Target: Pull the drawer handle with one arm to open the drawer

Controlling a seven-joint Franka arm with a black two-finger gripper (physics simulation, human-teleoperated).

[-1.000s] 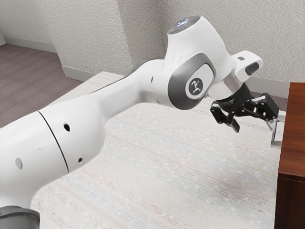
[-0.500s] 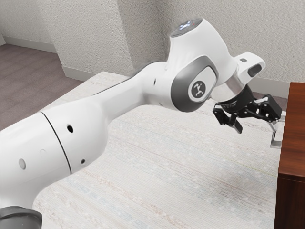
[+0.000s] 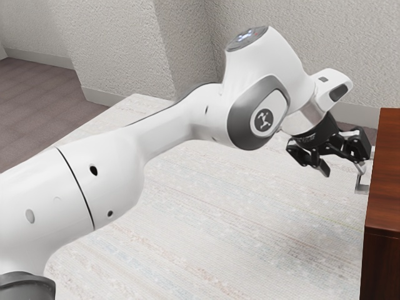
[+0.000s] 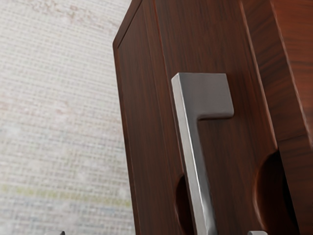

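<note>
Pale tabletop (image 3: 250,237), dark wood drawer (image 4: 146,147) w/ steel handle (image 4: 191,147), fingers (image 3: 323,167) apart nr it

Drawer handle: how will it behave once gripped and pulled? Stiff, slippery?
The handle looks like a brushed metal bar, so probably rigid, no flex. Its smooth flat faces may be slippery; fingers could slide along it. Anchored to the wooden drawer front, it likely resists rather than tips.
</note>
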